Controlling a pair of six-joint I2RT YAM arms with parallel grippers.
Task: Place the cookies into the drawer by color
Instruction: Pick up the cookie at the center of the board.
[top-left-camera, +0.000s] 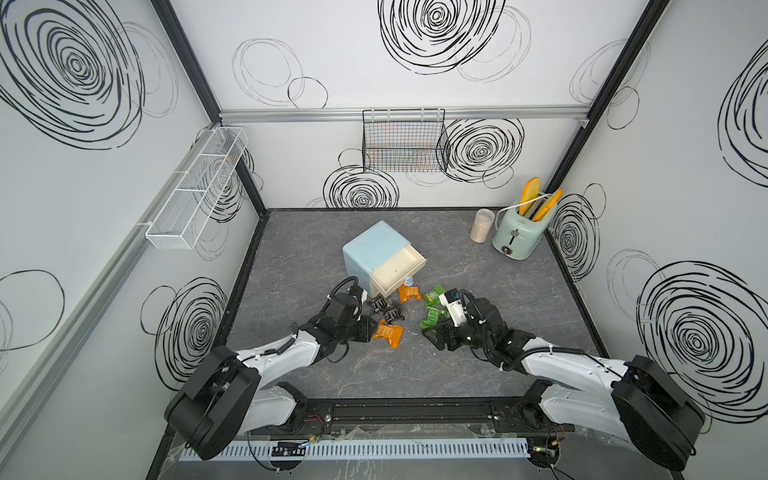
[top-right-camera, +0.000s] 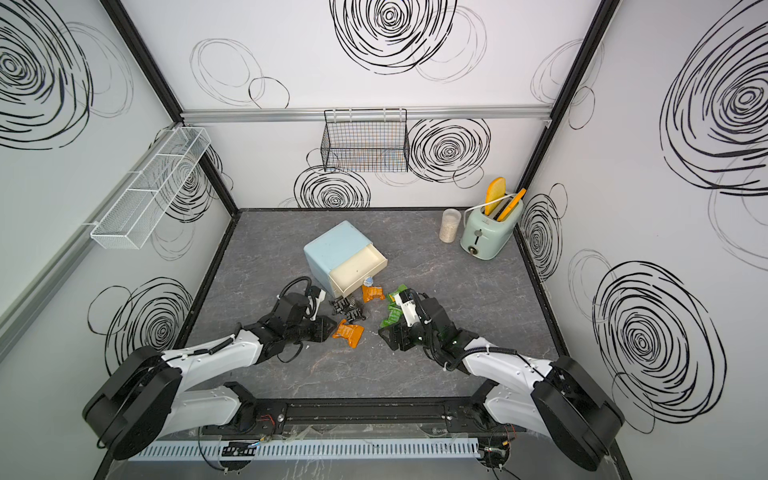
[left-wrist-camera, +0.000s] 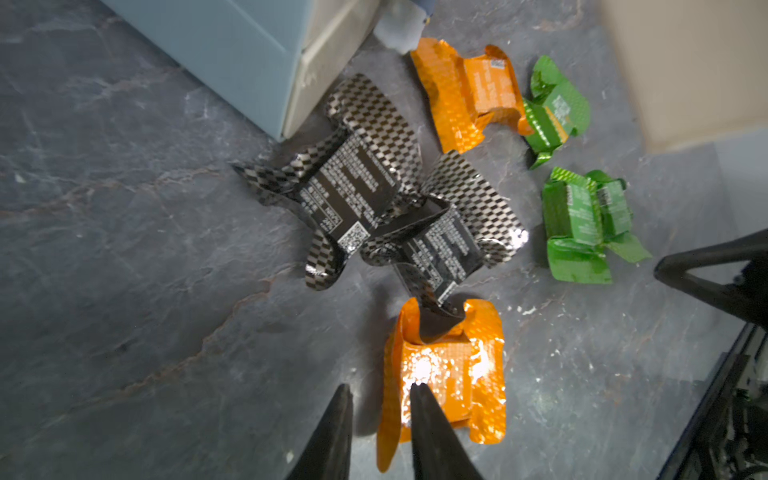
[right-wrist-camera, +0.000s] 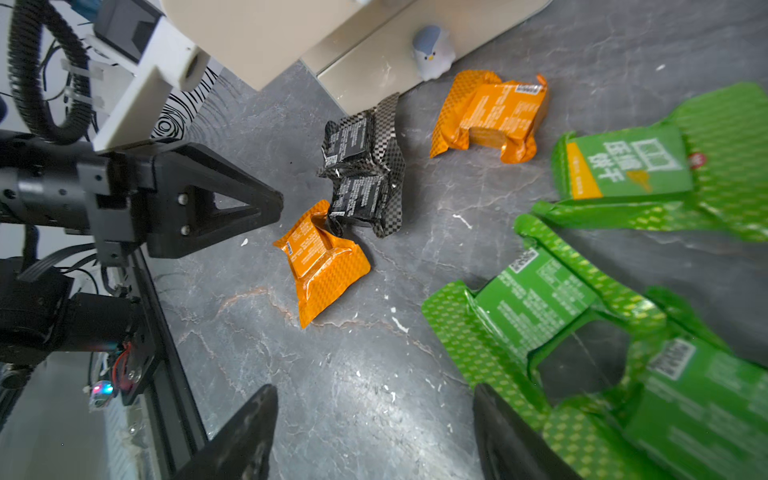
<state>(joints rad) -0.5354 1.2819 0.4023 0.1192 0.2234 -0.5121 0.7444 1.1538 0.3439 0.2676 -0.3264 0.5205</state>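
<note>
2 packets lying under jaws, top drawer (top-left-camera: 392, 270) standing open

L gripper (left-wrist-camera: 380, 395) straddling orange packet (left-wrist-camera: 449, 365) edge on table (left-wrist-camera: 124, 291), jaws narrow, grip unclear. R gripper (right-wrist-camera: 374, 411) hanging wide open at green packet (right-wrist-camera: 536, 307) edge.

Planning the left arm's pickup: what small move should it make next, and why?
Probably close the left gripper fully on the near orange packet: its jaws straddle that packet's edge with a gap left, and the pulled-out drawer looks empty.
</note>
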